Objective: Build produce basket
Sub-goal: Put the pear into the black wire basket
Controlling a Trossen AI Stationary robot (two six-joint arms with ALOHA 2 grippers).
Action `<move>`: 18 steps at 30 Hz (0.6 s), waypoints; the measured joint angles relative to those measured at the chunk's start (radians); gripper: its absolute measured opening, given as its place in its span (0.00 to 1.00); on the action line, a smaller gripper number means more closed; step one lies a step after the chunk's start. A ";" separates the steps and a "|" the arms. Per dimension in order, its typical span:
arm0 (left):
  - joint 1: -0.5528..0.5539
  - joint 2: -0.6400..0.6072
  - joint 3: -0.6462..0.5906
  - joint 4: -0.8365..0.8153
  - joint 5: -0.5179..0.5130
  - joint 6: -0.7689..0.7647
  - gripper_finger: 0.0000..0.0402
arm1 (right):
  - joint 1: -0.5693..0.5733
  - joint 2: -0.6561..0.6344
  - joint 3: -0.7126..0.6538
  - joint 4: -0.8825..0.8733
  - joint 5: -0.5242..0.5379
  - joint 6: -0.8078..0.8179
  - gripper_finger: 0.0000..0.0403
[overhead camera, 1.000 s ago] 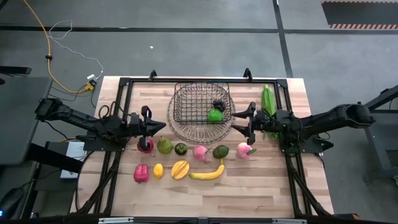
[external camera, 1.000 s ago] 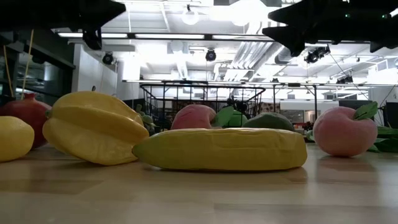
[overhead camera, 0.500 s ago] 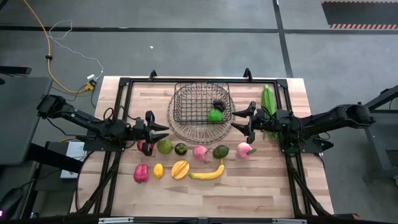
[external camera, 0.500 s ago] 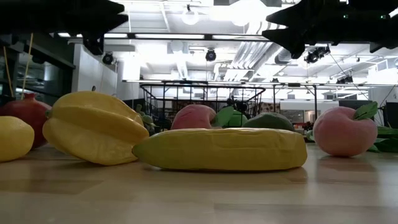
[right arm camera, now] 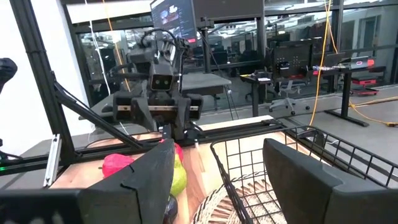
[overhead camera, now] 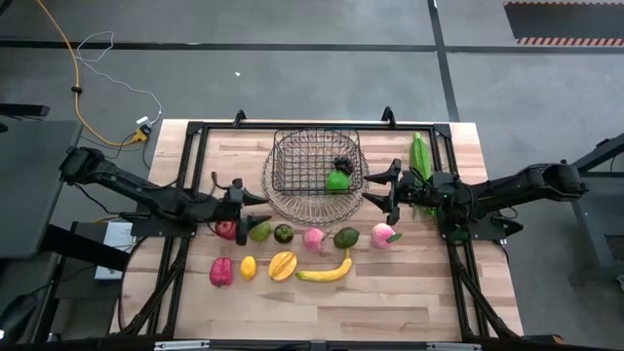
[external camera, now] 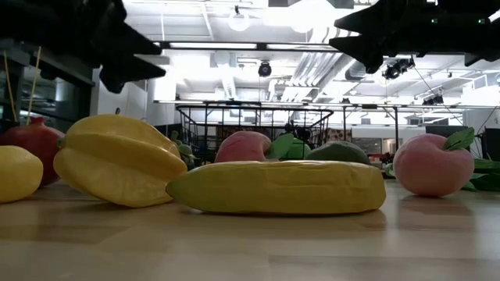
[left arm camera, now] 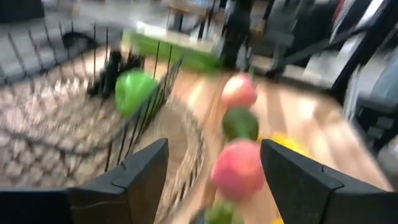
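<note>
We see the left gripper point(overhead camera: 255, 208) with fingers point(left arm camera: 140, 171) apart, empty, well above the table point(overhead camera: 409, 292) left of the basket point(overhead camera: 314, 175). The right gripper point(overhead camera: 382, 191), fingers open too, hovers at the basket's right. Its arm hides part of the green husk point(overhead camera: 419, 156), whose long axis runs near to far. The banana point(external camera: 277, 187) lies left to right.

The left wrist view is smeared with blur; the basket point(left arm camera: 93, 118) and the green fruit point(left arm camera: 135, 90) inside it lose their outlines; in the low view the yellow lemon point(external camera: 17, 173) is cut by the picture's edge, and the banana point(external camera: 277, 187) hides the lower parts of the peach point(external camera: 244, 147) and avocado point(external camera: 337, 153) behind.
</note>
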 joint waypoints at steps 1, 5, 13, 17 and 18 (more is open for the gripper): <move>-0.004 -0.003 0.035 -0.105 0.007 -0.030 0.61 | 0.000 0.000 0.000 -0.003 0.000 0.000 0.59; -0.015 -0.003 0.142 -0.427 0.003 -0.158 0.61 | 0.000 0.000 0.000 -0.014 0.000 0.000 0.59; -0.019 0.003 0.152 -0.597 -0.140 -0.340 0.61 | 0.000 0.000 0.000 -0.015 0.010 0.000 0.59; -0.019 0.009 0.152 -0.649 -0.099 -0.453 0.61 | 0.000 0.000 0.000 -0.016 0.010 0.000 0.59; -0.019 0.009 0.152 -0.649 -0.090 -0.466 0.61 | 0.000 0.000 0.000 -0.016 0.010 0.000 0.59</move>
